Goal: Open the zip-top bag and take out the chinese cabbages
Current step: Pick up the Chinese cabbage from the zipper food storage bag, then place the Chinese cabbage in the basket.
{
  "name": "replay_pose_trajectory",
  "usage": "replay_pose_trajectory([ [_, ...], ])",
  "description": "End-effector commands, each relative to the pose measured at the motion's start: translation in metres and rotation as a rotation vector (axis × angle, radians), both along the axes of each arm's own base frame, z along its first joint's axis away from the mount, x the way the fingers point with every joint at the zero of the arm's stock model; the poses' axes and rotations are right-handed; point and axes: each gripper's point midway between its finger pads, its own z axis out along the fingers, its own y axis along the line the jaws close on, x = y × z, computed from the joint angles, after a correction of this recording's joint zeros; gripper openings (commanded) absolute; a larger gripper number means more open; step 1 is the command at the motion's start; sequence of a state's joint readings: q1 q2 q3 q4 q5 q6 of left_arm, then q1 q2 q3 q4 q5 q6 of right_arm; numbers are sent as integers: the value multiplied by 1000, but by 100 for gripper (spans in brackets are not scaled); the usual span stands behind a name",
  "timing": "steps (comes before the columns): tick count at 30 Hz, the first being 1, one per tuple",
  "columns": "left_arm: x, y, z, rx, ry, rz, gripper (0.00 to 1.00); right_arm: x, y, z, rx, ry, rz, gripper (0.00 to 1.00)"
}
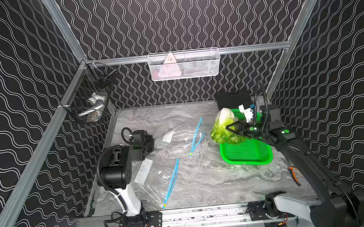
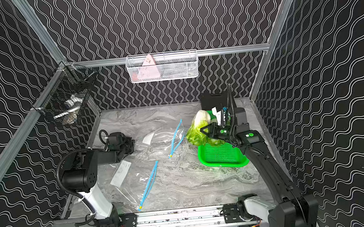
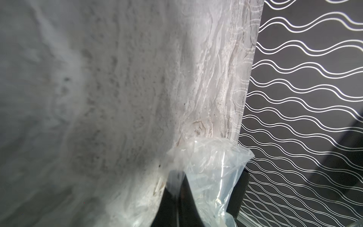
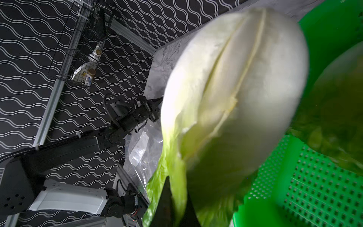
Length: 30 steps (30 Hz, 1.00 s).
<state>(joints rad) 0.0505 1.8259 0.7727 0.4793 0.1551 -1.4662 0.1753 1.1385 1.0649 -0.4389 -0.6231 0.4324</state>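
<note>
Two clear bags with blue zip strips are lying on the grey marbled bench [image 1: 206,184]: the far zip-top bag [image 1: 178,137] is sitting toward 11 o'clock of the bench's middle, and the near zip-top bag [image 1: 158,180] is resting flat toward 7 o'clock. At about 10 o'clock the left gripper [image 1: 149,142] is clenching the far zip-top bag; in its wrist view the left gripper [image 3: 177,198] is showing its dark fingers pressed together, with crumpled film bunching around them. Over at 2 o'clock, the right gripper [image 1: 229,128] is pinching a chinese cabbage [image 1: 222,126] by its crinkled green leaves, and the head is hanging in the air with its white stem end pointing up and toward the back wall. It is hovering over the 10 o'clock corner of the green perforated basket [image 1: 248,155], which is standing at 3 o'clock on the bench. In the right wrist view the right gripper [image 4: 177,208] is squeezing a leaf of the cabbage [image 4: 235,78], while another leafy green head [image 4: 337,118] (too blurred to make out well) is lying inside the basket [image 4: 314,186]. Both top views are showing the cabbage [image 2: 198,128] outside either bag.
</note>
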Motion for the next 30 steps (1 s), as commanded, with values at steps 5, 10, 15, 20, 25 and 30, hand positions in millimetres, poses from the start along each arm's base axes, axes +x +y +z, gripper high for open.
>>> replay_pose_trajectory([
  [5,7,2,14,18,-20,-15,21,10,-63,-23,-284,46,-287,0],
  [10,13,4,23,15,-38,-31,80,-6,-67,-38,-275,93,-314,0],
  [15,14,15,44,65,-66,-18,99,-29,-77,-68,-303,178,-352,0],
  [20,11,51,68,157,-58,2,99,-33,-84,-80,-212,220,-476,0],
  [25,4,71,100,302,-58,-16,99,-27,-83,-89,19,264,-631,0],
  [30,-3,72,132,420,-80,-56,99,-18,-78,-124,242,378,-749,0],
])
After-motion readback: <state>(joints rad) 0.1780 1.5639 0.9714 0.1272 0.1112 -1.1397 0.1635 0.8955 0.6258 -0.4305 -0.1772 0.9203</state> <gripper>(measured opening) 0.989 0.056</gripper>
